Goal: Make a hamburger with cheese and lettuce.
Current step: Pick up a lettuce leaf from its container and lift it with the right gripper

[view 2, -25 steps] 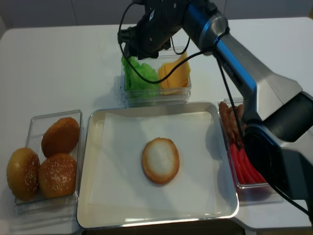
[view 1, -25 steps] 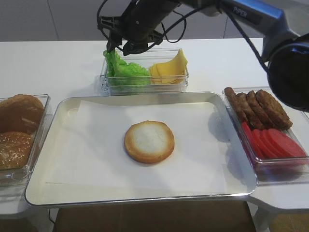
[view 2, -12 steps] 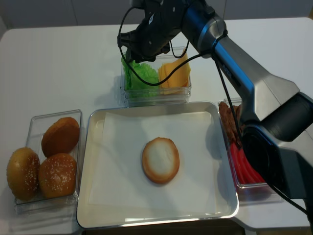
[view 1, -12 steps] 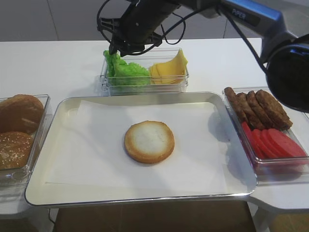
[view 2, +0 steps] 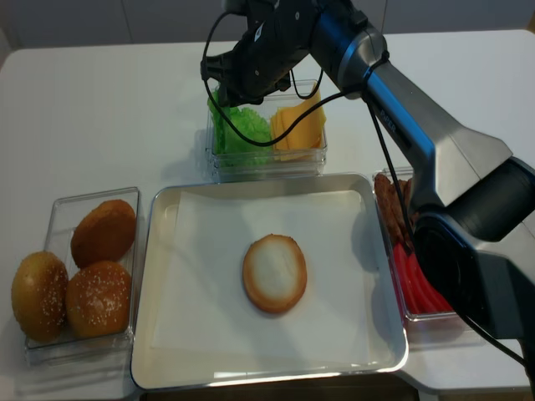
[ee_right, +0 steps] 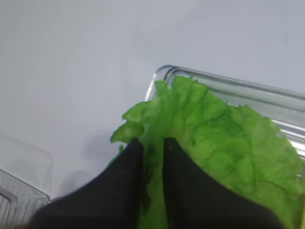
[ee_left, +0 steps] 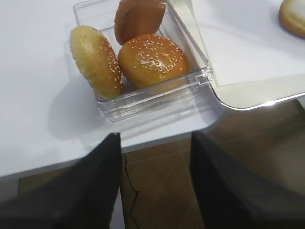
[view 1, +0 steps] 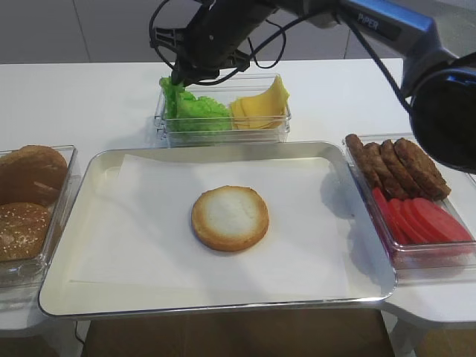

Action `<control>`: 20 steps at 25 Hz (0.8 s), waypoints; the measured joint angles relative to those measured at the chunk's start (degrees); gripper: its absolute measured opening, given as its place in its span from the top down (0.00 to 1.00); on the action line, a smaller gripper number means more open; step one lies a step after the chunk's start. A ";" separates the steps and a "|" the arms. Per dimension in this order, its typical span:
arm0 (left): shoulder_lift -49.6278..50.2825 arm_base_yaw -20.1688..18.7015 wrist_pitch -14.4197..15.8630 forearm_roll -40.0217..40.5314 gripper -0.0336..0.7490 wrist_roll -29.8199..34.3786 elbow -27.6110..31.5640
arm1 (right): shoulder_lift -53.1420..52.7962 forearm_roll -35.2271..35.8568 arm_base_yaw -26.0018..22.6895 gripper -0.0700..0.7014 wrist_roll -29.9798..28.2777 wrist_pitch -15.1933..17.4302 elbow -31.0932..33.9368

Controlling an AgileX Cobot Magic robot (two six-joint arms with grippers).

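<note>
Tray point(view 1: 111, 165) with its paper liner fills the middle of the table, and the bun half point(view 1: 230, 217) sits bare at its centre, cut face up. Behind the tray, a clear tub point(view 1: 223, 128) holds lettuce point(view 1: 190, 111) on the left and cheese point(view 1: 262, 108) on the right. Right gripper point(ee_right: 153, 157) is over the tub's lettuce side, fingers point(ee_right: 128, 164) closing on a thin fold of one leaf near its edge.

Risk, as I judge it: the pinch takes so little leaf that it could tear or slip on the way to the bun, or drag neighbouring leaves out of the tub.

Left gripper point(ee_left: 155, 167) hangs off the table edge near the box of bun tops point(ee_left: 152, 57), fingers spread apart and holding nothing. Overhead, the arm hides the actual grip, and how many leaves are caught cannot be told.
</note>
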 joint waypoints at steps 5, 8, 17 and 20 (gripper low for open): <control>0.00 0.00 0.00 0.00 0.51 0.00 0.00 | 0.00 -0.45 0.00 0.84 0.00 0.65 0.00; 0.00 0.00 0.00 0.00 0.51 0.00 0.00 | 0.00 -1.15 0.00 0.85 0.00 1.48 0.00; 0.00 0.00 0.00 0.00 0.51 0.00 0.00 | -0.23 -1.29 0.00 0.85 0.00 4.33 0.00; 0.00 0.00 0.00 0.00 0.51 0.00 0.00 | -1.24 -1.80 0.00 0.85 0.00 4.59 0.00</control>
